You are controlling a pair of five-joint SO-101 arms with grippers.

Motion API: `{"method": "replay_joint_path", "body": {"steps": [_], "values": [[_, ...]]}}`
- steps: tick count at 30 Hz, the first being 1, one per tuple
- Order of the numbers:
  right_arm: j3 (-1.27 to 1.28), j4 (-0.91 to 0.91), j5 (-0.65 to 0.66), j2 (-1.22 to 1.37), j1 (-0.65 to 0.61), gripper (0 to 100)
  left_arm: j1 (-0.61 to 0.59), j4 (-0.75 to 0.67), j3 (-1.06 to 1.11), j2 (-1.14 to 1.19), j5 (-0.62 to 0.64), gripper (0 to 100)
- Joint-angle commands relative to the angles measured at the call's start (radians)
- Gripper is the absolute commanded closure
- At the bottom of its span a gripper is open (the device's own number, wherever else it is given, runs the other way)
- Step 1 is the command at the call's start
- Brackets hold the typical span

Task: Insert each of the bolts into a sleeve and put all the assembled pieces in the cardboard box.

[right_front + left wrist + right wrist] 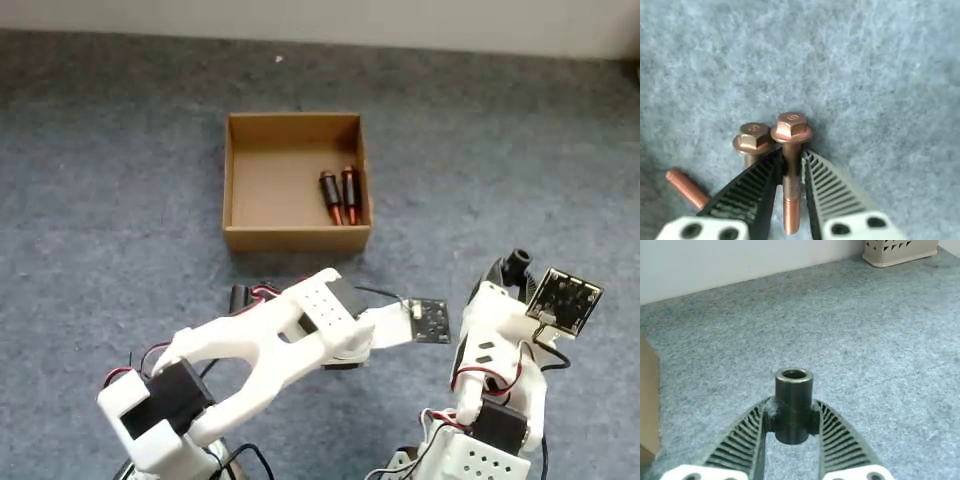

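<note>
Left arm [262,352], high view: nearest to me, stretched low over the grey carpet [110,150] toward the middle.
Right arm [497,372], high view: folded upright beside it, with a dark sleeve [518,263] poking up at its tip.
Cardboard box [297,238], high view: beyond both arms, with two assembled pieces [330,198] lying side by side near its right wall.
Left gripper [790,159], left wrist view: clamped on the shank of a copper bolt [791,131], head away from the wrist, threaded end back between the fingers.
Loose bolts, left wrist view: a second bolt [754,140] sits just beside the held one; a third bolt [685,187] lies farther off on the carpet.
Right gripper [792,412], right wrist view: closed around the sleeve, which stands upright with its bore open and empty.
Done: two pieces boxed, by the look of it.
In hand: one bolt and one sleeve, each gripped but not yet joined.
Left to do: I'd say mate this pair, box it, then deal with the two bolts on the carpet.
</note>
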Motion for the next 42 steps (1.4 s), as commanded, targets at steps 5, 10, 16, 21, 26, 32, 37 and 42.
{"method": "replay_joint_path", "body": {"steps": [5,10,16,21,26,32,37,42], "values": [[-0.016,-0.035,-0.009,-0.021,0.005,99.1,-0.045,0.132,-0.025,-0.249,-0.003,100],[-0.018,-0.035,-0.009,-0.021,0.004,99.1,-0.134,0.166,-0.025,-0.435,0.08,100],[-0.025,-0.028,-0.009,-0.021,-0.056,99.2,-0.208,0.16,-0.01,-0.65,0.216,100],[-0.025,-0.028,-0.009,-0.021,-0.177,99.2,-0.239,0.164,-0.01,-0.796,0.316,100],[-0.027,-0.028,-0.009,-0.021,-0.305,99.2,-0.239,0.164,0.015,-0.917,0.459,100],[-0.027,-0.004,-0.009,-0.021,-0.412,99.2,-0.24,0.155,0.104,-1.084,0.559,100],[-0.093,0.097,-0.009,-0.021,-0.535,99.2,-0.243,0.02,0.231,-1.253,0.566,100],[-0.125,0.114,-0.032,-0.021,-0.615,99.2,-0.331,-0.218,0.403,-1.417,0.689,100]]}}
